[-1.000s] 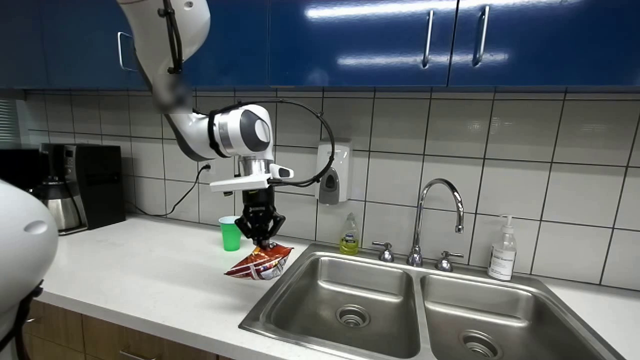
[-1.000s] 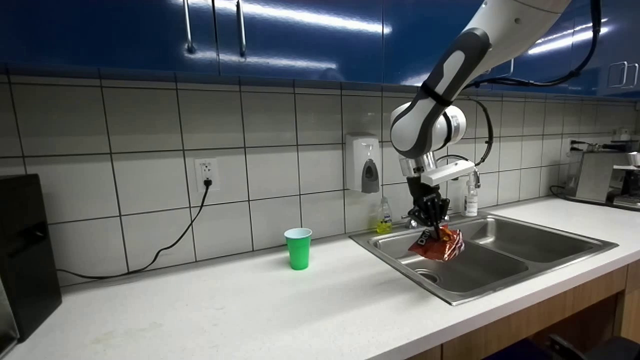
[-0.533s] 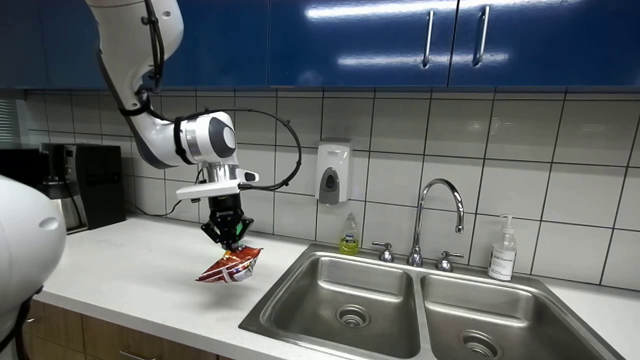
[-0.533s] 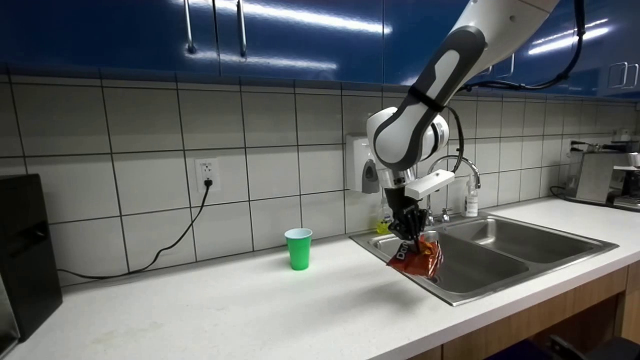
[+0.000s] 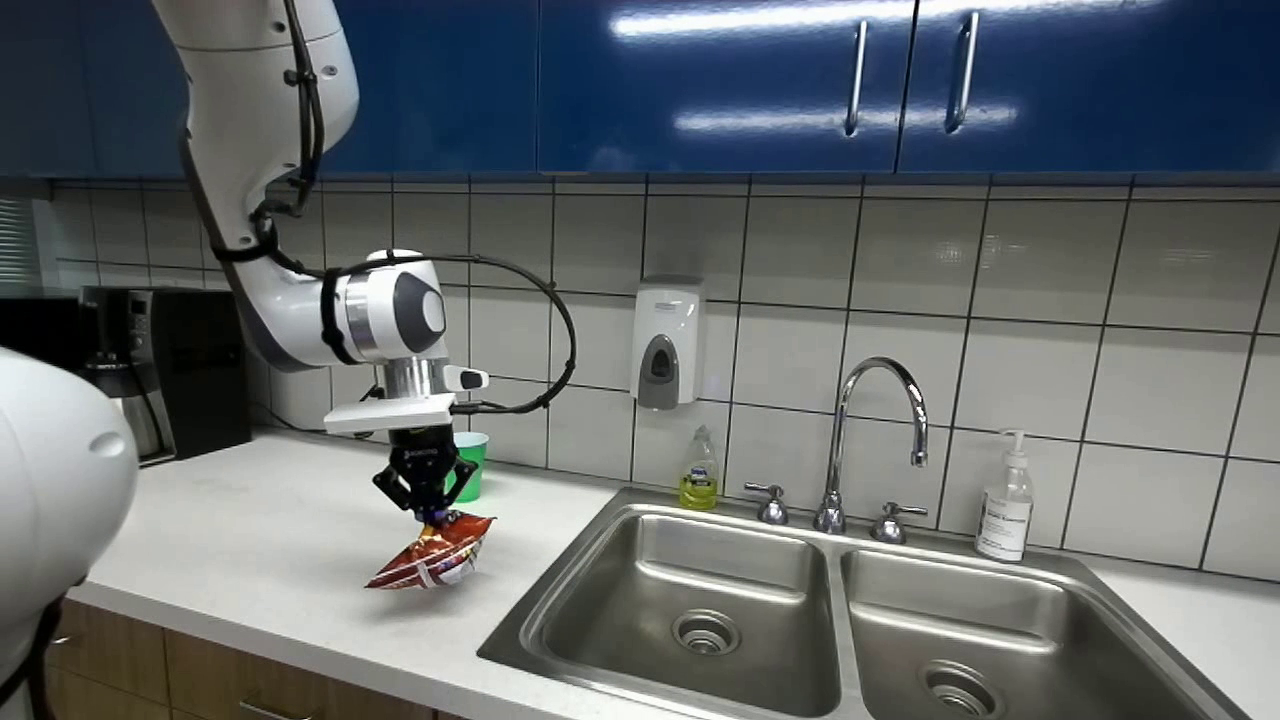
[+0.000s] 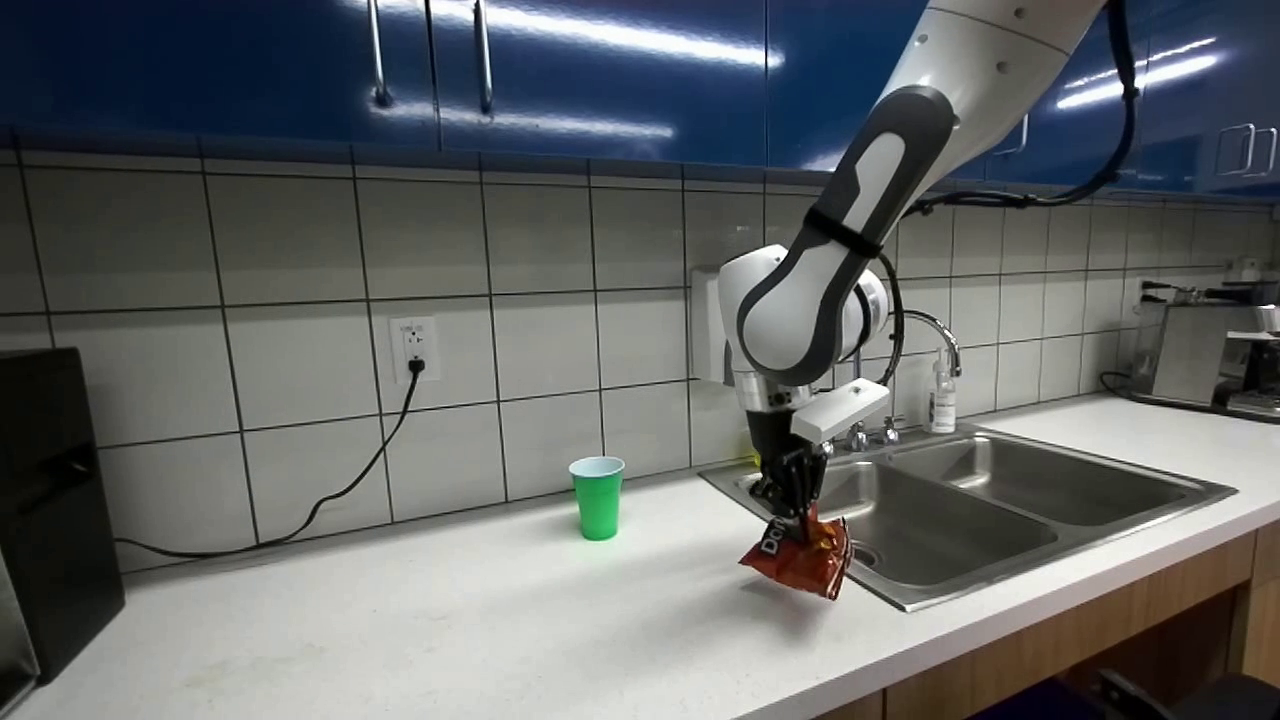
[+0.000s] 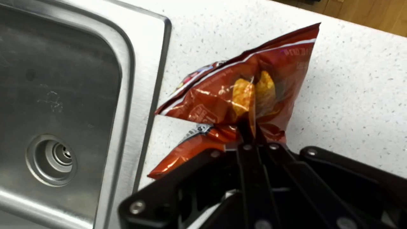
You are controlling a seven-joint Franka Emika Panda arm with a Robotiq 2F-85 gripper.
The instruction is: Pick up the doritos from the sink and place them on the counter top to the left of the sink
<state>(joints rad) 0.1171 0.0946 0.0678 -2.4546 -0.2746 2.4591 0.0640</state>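
The doritos, a crinkly red-orange bag, hang tilted from my gripper in both exterior views (image 5: 433, 562) (image 6: 803, 565). The wrist view shows the bag's side with orange chip pictures (image 7: 216, 95). My gripper (image 5: 433, 516) is shut on the bag's middle; its fingertips are pressed into the folds in the wrist view (image 7: 251, 130). The bag is low over the white counter top (image 5: 270, 550), right of the sink (image 5: 518, 622) in that view, with a shadow beneath. I cannot tell whether its lowest corner touches. The sink's rim is beside the bag in the wrist view (image 7: 140, 63).
A green cup (image 6: 598, 500) stands on the counter near the tiled wall, behind the gripper. A yellow soap bottle (image 5: 698, 475), the faucet (image 5: 835, 440) and a pump bottle (image 5: 1004, 510) line the sink's back. A black coffee machine (image 5: 190, 370) stands at the counter's far end.
My gripper has carried the bag away from the sink, over the counter top, and lowered it. The bag stays held. The cup has not moved.
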